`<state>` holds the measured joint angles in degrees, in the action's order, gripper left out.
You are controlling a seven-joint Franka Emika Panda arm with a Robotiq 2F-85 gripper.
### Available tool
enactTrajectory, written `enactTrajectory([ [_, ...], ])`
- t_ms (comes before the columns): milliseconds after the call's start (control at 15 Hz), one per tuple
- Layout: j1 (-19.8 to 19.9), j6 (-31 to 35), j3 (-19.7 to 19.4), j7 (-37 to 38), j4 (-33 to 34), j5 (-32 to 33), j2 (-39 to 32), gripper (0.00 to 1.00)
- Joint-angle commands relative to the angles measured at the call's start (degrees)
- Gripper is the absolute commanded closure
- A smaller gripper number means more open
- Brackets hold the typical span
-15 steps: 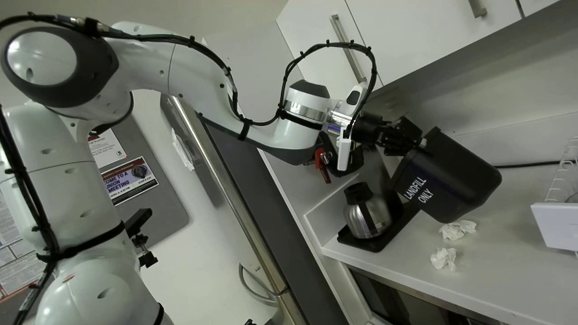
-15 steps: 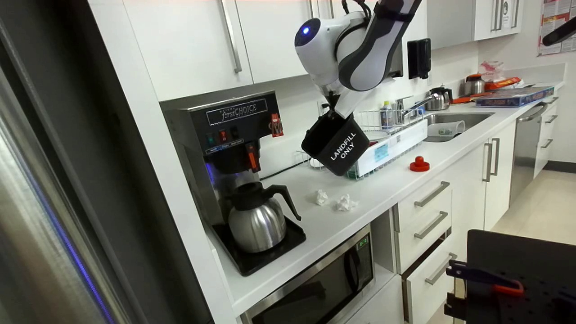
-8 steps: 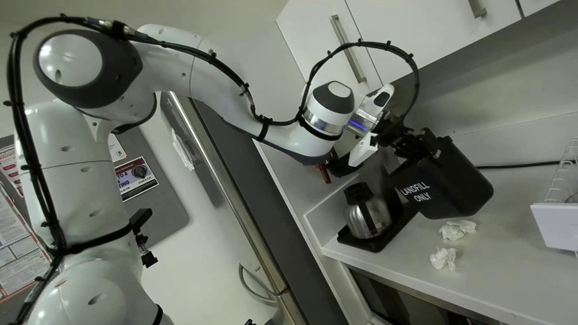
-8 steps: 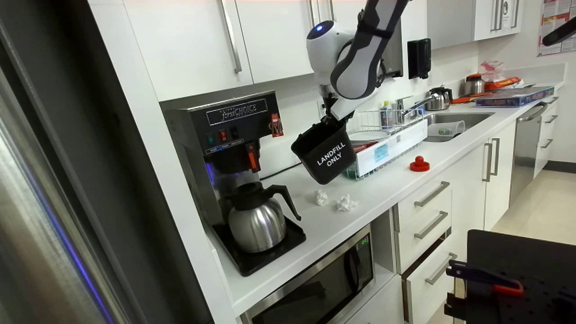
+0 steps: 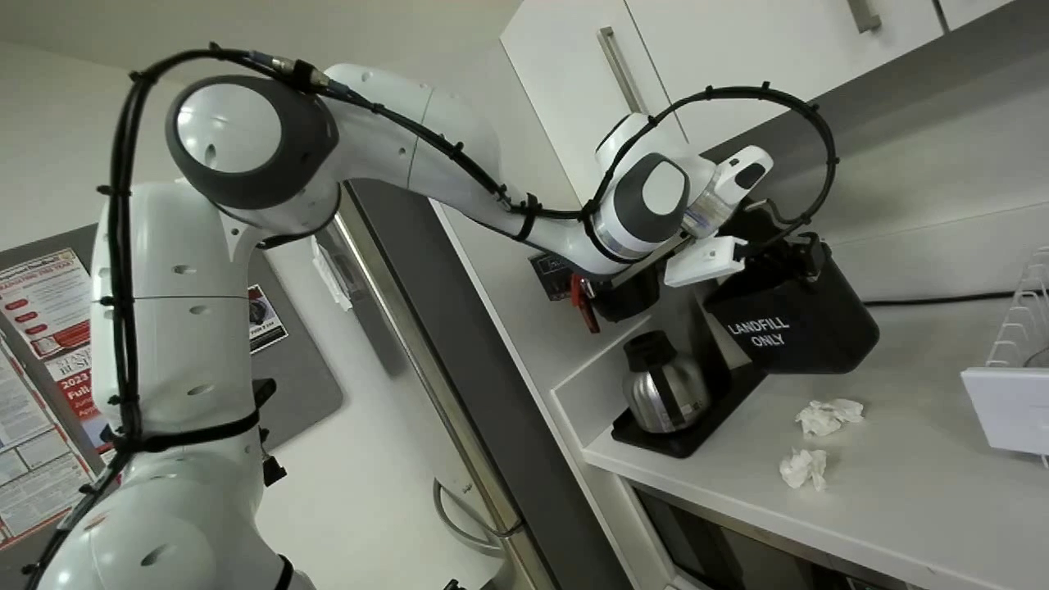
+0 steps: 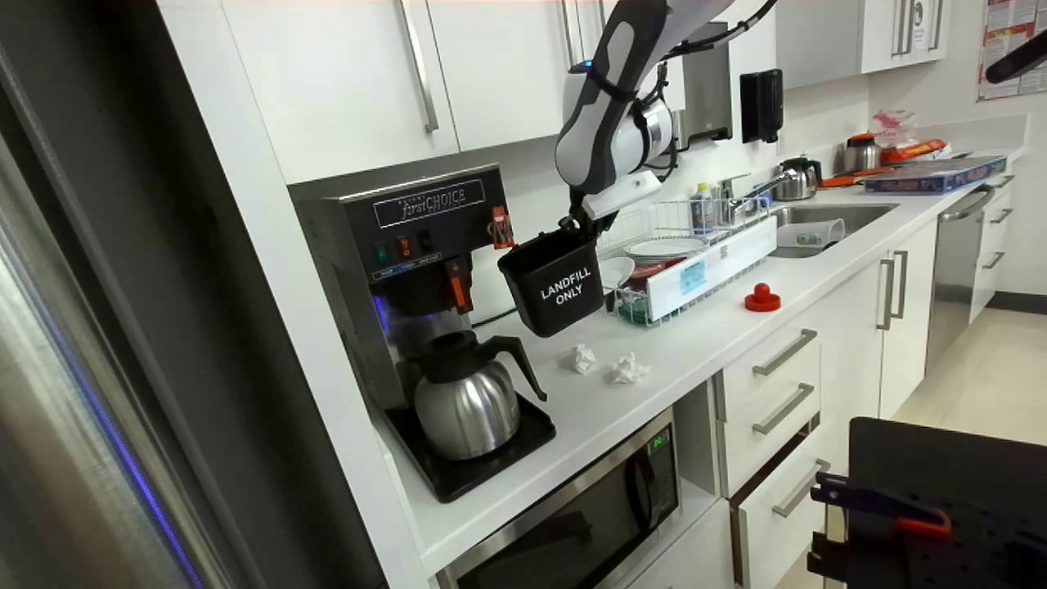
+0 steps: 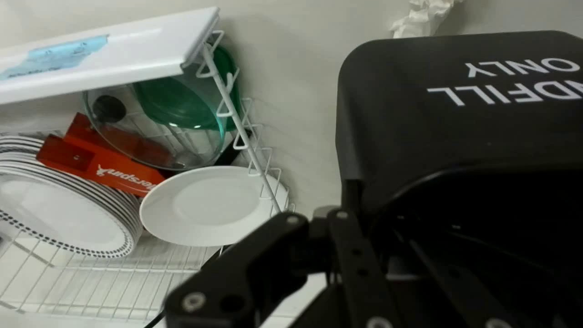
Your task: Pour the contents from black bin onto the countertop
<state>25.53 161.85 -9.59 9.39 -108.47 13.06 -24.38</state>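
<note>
The black bin (image 5: 795, 328) hangs above the white countertop (image 5: 918, 500), tilted, its mouth turned up and toward the coffee maker in both exterior views (image 6: 564, 288). My gripper (image 6: 582, 225) is shut on the bin's rim, and the wrist view shows the fingers (image 7: 360, 255) at its wall (image 7: 437, 118). The inside of the bin is dark, so I cannot tell what it holds. Two crumpled white wads lie apart on the countertop below the bin, one wad (image 6: 628, 370) nearer the front edge and one wad (image 6: 582, 358) farther back. Part of a wad (image 7: 421, 20) shows in the wrist view.
A metal carafe (image 6: 468, 409) stands on the black base of the coffee maker (image 6: 425, 221) beside the bin. A dish rack (image 6: 695, 274) with plates stands on the other side. Upper cabinets (image 6: 499, 74) hang above. A red knob-like object (image 6: 762, 299) sits near the counter's front edge.
The bin and gripper have moved toward the coffee maker, and the bin has turned more upright. The arm has swung along with it. The wads on the countertop have not moved.
</note>
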Motion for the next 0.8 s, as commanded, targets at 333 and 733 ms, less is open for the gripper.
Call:
enactTrajectory([
  [333, -5.2, -1.1, -5.4, 1.0, 7.2, -5.9, -6.3, 0.98],
  [733, -5.0, -4.7, -5.6, 2.5, 21.7, -14.1, -18.4, 0.98],
])
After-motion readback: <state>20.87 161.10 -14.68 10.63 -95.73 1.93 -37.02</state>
